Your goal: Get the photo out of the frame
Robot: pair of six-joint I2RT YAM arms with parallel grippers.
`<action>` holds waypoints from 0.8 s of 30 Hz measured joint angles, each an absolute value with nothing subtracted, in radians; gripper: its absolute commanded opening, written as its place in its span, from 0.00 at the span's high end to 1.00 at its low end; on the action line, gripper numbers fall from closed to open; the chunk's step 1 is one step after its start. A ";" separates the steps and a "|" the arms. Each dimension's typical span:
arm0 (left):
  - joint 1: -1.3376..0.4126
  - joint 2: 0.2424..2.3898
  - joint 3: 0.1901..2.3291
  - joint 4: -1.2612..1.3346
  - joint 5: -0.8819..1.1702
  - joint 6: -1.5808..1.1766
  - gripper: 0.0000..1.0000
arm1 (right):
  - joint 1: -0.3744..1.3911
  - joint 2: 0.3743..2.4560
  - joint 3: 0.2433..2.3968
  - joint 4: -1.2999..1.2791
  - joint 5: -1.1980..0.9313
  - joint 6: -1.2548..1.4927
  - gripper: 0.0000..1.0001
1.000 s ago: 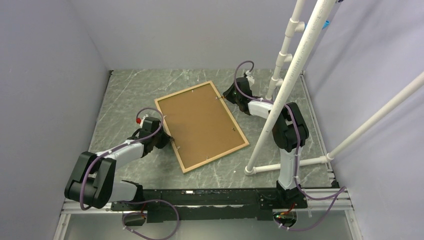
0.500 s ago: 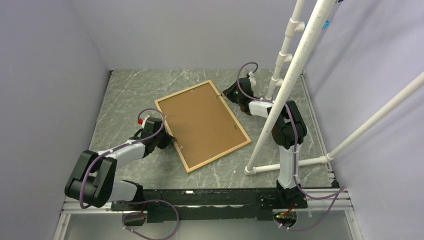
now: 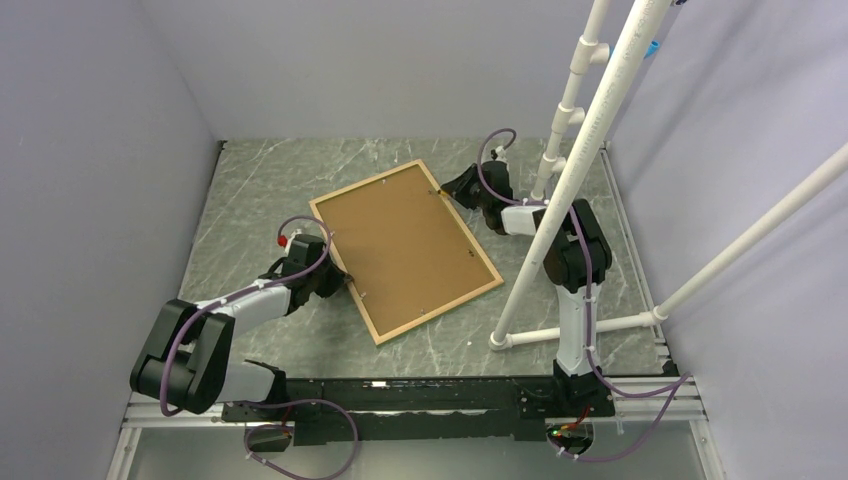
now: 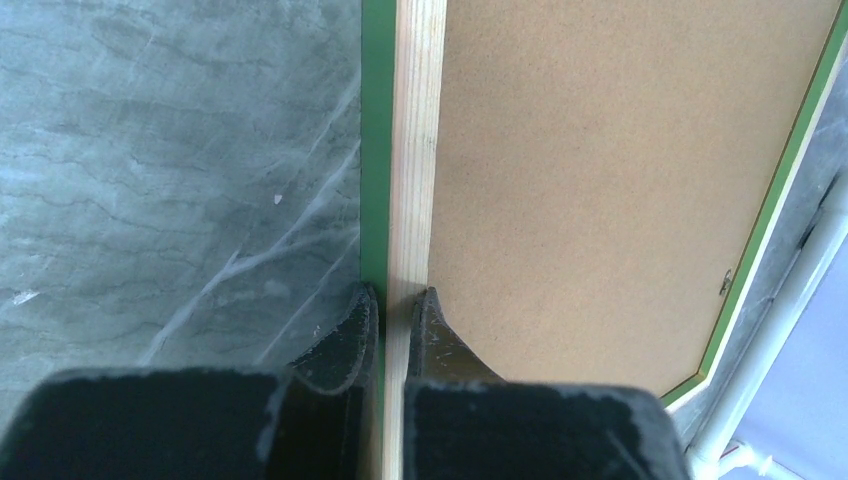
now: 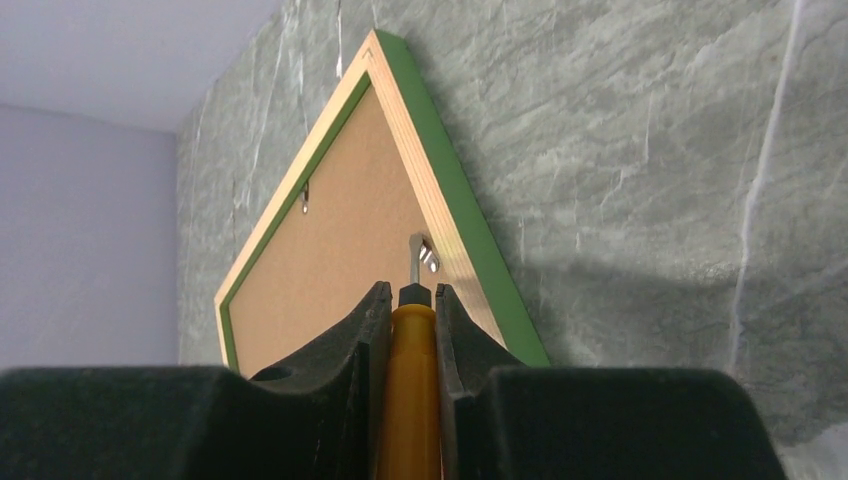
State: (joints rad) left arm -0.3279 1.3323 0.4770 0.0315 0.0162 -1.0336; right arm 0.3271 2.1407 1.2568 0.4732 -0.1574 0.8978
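Well, the frame (image 4: 415,150) lies back-up in the middle of the tabletop (image 3: 260,180), its brown backing board (image 3: 405,250) showing. The left pincer (image 4: 392,320) is clamped on the frame's left wooden rim. The right pincer (image 5: 408,300) grips an orange-handled tool (image 5: 408,400), its metal tip at a small clip (image 5: 428,252) near the far corner.

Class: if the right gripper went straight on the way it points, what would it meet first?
The orange-handled tool held in the right gripper leads: its tip would first meet the metal tab on the frame, at its right rim. They seem almost touching, but depth is unclear.
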 measured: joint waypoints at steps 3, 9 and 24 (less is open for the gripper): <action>-0.327 1.332 0.477 0.032 0.017 -1.032 1.00 | 0.322 2.137 1.247 0.471 -0.197 0.897 1.00; -0.327 1.332 0.481 0.028 0.021 -1.005 1.00 | 0.291 2.133 1.271 0.408 -0.273 0.887 1.00; -0.324 1.196 0.494 -0.102 0.081 -0.793 0.17 | 0.201 1.872 1.251 0.147 -0.379 0.759 1.00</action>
State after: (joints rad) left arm -0.3244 1.1965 0.4938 -0.1024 0.0807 -0.7929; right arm 0.2012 1.8717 1.2507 0.1471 -0.3794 0.7593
